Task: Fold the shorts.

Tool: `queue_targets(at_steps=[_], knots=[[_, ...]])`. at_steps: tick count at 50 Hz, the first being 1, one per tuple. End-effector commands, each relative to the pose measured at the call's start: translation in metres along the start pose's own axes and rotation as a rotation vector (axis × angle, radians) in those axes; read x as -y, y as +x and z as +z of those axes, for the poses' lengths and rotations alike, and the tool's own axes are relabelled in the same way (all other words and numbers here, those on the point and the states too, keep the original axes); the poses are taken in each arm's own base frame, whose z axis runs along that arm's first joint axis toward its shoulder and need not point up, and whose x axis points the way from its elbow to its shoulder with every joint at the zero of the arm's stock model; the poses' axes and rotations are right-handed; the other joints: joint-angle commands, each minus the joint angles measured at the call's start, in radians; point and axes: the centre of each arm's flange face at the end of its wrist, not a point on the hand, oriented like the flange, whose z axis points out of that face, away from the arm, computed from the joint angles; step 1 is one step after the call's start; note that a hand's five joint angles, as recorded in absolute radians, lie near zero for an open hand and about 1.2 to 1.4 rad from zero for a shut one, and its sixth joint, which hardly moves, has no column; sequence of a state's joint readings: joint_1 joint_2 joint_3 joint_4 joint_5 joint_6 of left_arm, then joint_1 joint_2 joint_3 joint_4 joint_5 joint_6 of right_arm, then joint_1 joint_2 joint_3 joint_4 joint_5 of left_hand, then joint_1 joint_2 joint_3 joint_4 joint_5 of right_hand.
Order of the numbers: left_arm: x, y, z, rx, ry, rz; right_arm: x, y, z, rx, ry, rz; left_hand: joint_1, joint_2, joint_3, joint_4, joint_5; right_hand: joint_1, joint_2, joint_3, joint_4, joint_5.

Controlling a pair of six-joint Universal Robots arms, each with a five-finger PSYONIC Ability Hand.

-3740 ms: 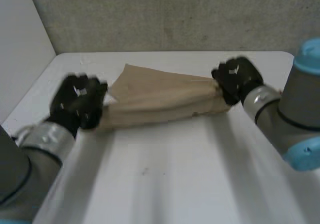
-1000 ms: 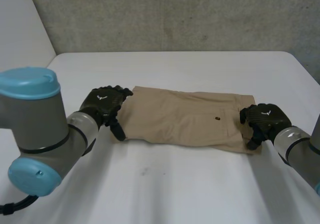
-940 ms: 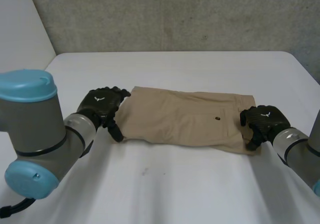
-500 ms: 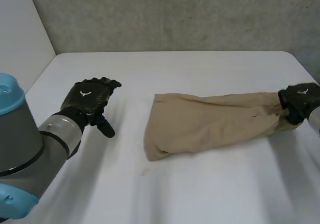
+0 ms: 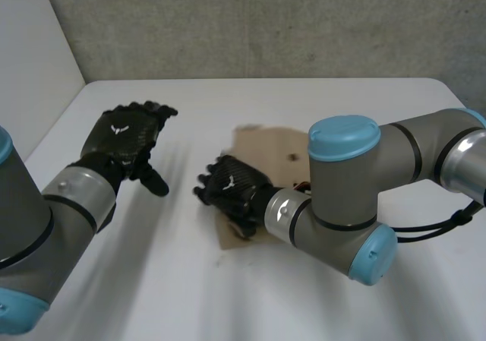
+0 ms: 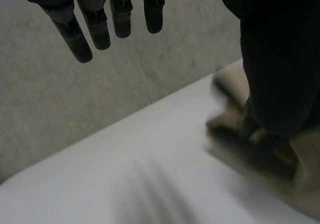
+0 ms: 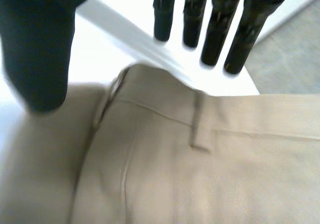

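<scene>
The tan shorts lie folded over on themselves in the middle of the white table. My right hand is moving fast over their left edge, its arm crossing above the cloth. In the right wrist view its fingers are straight and lifted off the shorts, whose waistband and belt loop lie under the palm. My left hand hovers open above bare table to the left, apart from the cloth. Its straight fingers point at the wall, with the shorts beyond its thumb.
A grey concrete wall runs behind the table's far edge. A white panel stands along the table's left side. Bare tabletop stretches in front of the shorts and to their left.
My right hand has swept the waistband end from the far right across to the left, doubling the shorts over. My left hand has moved a little.
</scene>
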State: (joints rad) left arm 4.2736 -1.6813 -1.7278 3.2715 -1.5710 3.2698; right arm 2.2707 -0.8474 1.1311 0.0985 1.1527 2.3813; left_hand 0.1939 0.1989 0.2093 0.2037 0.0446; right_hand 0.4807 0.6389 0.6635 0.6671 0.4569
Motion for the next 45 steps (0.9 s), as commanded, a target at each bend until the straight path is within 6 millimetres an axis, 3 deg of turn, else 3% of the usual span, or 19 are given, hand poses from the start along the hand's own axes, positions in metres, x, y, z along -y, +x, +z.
queue_targets(at_steps=[1, 3, 5, 7, 9, 10, 11, 14, 15, 20, 21, 23, 24, 26, 29, 30, 36, 45], knots=[[0.022, 0.002, 0.016, -0.003, 0.096, 0.005, 0.025, 0.042, -0.022, -0.106, 0.103, 0.128, -0.019, -0.024, -0.035, -0.029, -0.045, -0.306, -0.464, -0.489, -0.493, -0.457], [0.023, 0.003, 0.019, -0.007, 0.099, 0.005, 0.021, 0.063, -0.028, -0.173, 0.114, 0.223, -0.019, -0.024, -0.035, -0.029, -0.045, -0.306, -0.464, -0.489, -0.493, -0.457], [0.028, 0.013, 0.032, -0.032, 0.120, 0.006, 0.022, 0.094, -0.046, -0.276, 0.138, 0.353, -0.019, -0.024, -0.035, -0.029, -0.045, -0.306, -0.464, -0.489, -0.493, -0.457], [0.030, 0.016, 0.036, -0.041, 0.125, 0.008, 0.023, 0.107, -0.057, -0.331, 0.146, 0.429, -0.019, -0.024, -0.034, -0.028, -0.044, -0.306, -0.464, -0.489, -0.493, -0.457], [0.029, 0.035, 0.050, -0.087, 0.135, 0.012, 0.024, 0.111, -0.060, -0.352, 0.151, 0.461, -0.016, -0.021, -0.031, -0.025, -0.041, -0.306, -0.464, -0.489, -0.493, -0.457], [0.029, 0.035, 0.050, -0.087, 0.135, 0.012, 0.018, 0.116, -0.063, -0.382, 0.140, 0.521, -0.016, -0.021, -0.031, -0.025, -0.041, -0.306, -0.464, -0.489, -0.493, -0.457], [0.027, 0.049, 0.063, -0.117, 0.138, 0.014, 0.010, 0.120, -0.064, -0.422, 0.112, 0.548, -0.007, -0.012, -0.022, -0.017, -0.032, -0.306, -0.464, -0.489, -0.493, -0.457], [0.021, 0.066, 0.076, -0.152, 0.138, 0.017, 0.006, 0.122, -0.065, -0.441, 0.087, 0.547, 0.005, 0.000, -0.011, -0.005, -0.020, -0.306, -0.464, -0.489, -0.493, -0.457], [0.018, 0.071, 0.081, -0.161, 0.138, 0.018, -0.007, 0.123, -0.063, -0.460, 0.024, 0.558, 0.005, 0.000, -0.011, -0.005, -0.020, -0.306, -0.464, -0.489, -0.493, -0.457], [-0.010, 0.090, 0.106, -0.194, 0.082, 0.026, -0.037, 0.123, -0.048, -0.479, -0.089, 0.582, 0.008, 0.003, -0.008, -0.002, -0.017, -0.306, -0.464, -0.489, -0.493, -0.457], [-0.024, 0.095, 0.111, -0.205, 0.041, 0.031, -0.041, 0.122, -0.045, -0.476, -0.104, 0.588, 0.008, 0.003, -0.008, -0.002, -0.017, -0.306, -0.464, -0.489, -0.493, -0.457], [-0.031, 0.098, 0.112, -0.211, 0.017, 0.034, -0.053, 0.117, -0.040, -0.463, -0.143, 0.604, 0.008, 0.003, -0.008, -0.002, -0.017, -0.306, -0.464, -0.489, -0.493, -0.457], [-0.044, 0.101, 0.115, -0.219, -0.030, 0.039, -0.053, 0.117, -0.040, -0.463, -0.143, 0.605, 0.008, 0.003, -0.008, -0.002, -0.017, -0.306, -0.464, -0.489, -0.493, -0.457], [-0.068, 0.102, 0.116, -0.225, -0.125, 0.048, -0.071, 0.106, -0.030, -0.426, -0.209, 0.634, 0.014, 0.009, -0.002, 0.004, -0.012, -0.306, -0.464, -0.489, -0.493, -0.457], [-0.078, 0.101, 0.115, -0.223, -0.172, 0.052, -0.084, 0.099, -0.025, -0.405, -0.249, 0.645, 0.020, 0.015, 0.004, 0.010, -0.006, -0.306, -0.464, -0.489, -0.493, -0.457], [-0.091, 0.099, 0.112, -0.225, -0.235, 0.060, -0.094, 0.096, -0.024, -0.396, -0.280, 0.644, 0.017, 0.012, 0.001, 0.007, -0.009, -0.306, -0.464, -0.489, -0.493, -0.457], [-0.104, 0.094, 0.104, -0.225, -0.333, 0.083, -0.107, 0.093, -0.025, -0.373, -0.339, 0.601, 0.020, 0.015, 0.004, 0.010, -0.006, -0.306, -0.464, -0.489, -0.493, -0.457], [-0.089, 0.086, 0.105, -0.215, -0.300, 0.145, -0.101, 0.099, -0.031, -0.376, -0.350, 0.550, 0.020, 0.015, 0.004, 0.010, -0.006, -0.306, -0.464, -0.489, -0.493, -0.457]])
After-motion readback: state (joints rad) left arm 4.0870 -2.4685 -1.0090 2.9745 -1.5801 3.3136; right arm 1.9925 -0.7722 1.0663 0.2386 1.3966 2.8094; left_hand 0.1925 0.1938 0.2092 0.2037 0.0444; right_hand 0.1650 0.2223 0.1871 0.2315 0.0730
